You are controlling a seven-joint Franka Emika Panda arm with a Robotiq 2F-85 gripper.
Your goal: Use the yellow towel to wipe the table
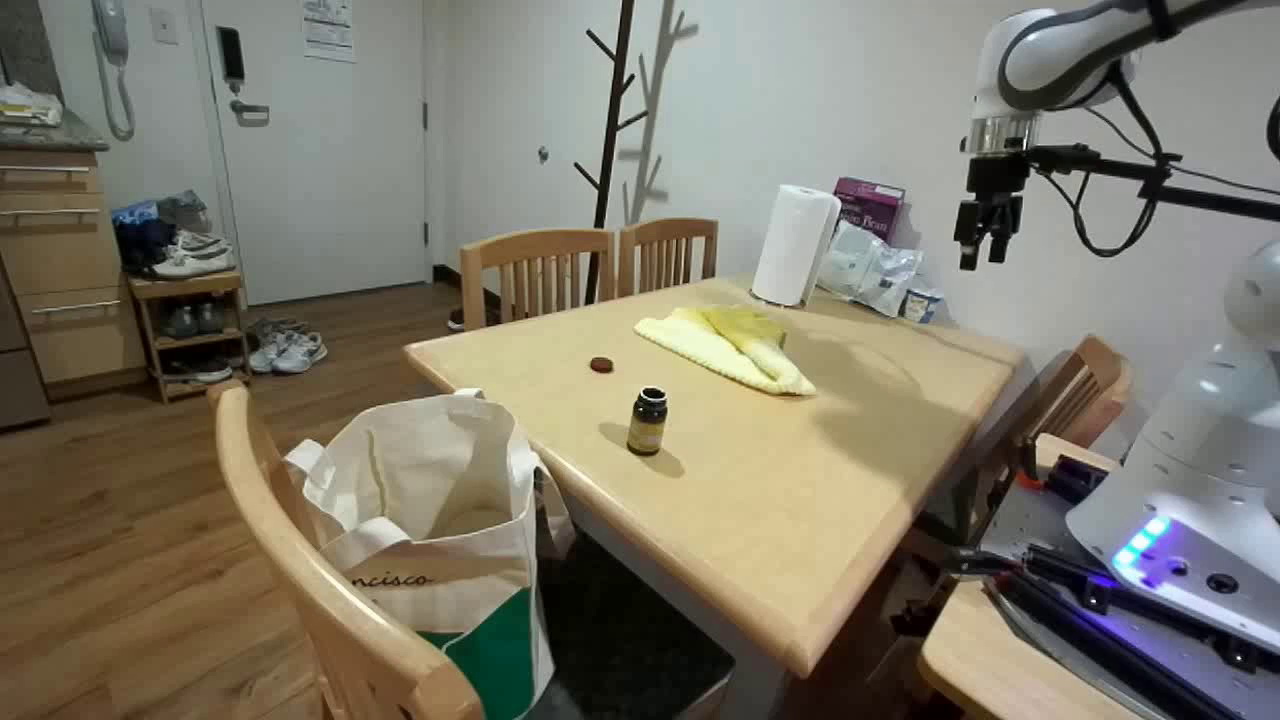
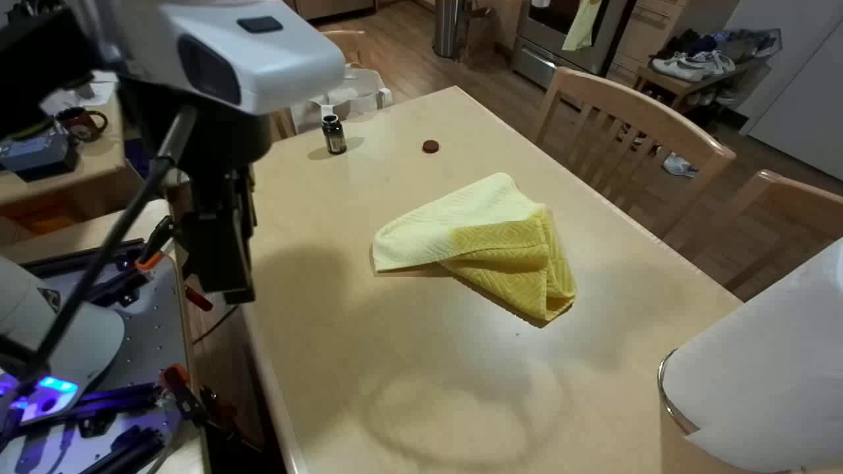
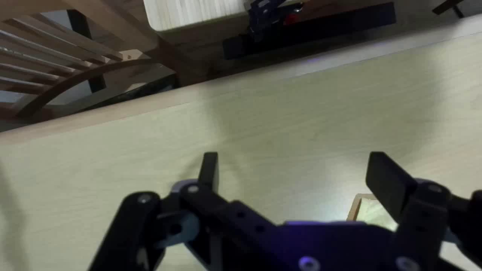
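The yellow towel (image 1: pixel 735 345) lies loosely folded on the wooden table (image 1: pixel 770 520). In an exterior view its pale side and a darker yellow fold show (image 2: pixel 487 240). Only a pale corner of the towel (image 3: pixel 374 213) shows in the wrist view, partly hidden behind the right finger. My gripper (image 1: pixel 983 255) hangs pointing down, well above the table and off to the robot's side of the towel. In the wrist view my gripper (image 3: pixel 293 162) has its fingers wide apart with nothing between them. It also shows, dark and seen from the side, in an exterior view (image 2: pixel 224 263).
A small dark bottle (image 1: pixel 647 425) stands open on the table, with its brown lid (image 1: pixel 601 365) nearby. A paper towel roll (image 1: pixel 797 245) stands at the table's edge, beside plastic bags (image 1: pixel 870 270) and a purple box (image 1: pixel 868 208). Chairs (image 2: pixel 632 138) and a tote bag (image 1: pixel 430 500) surround the table.
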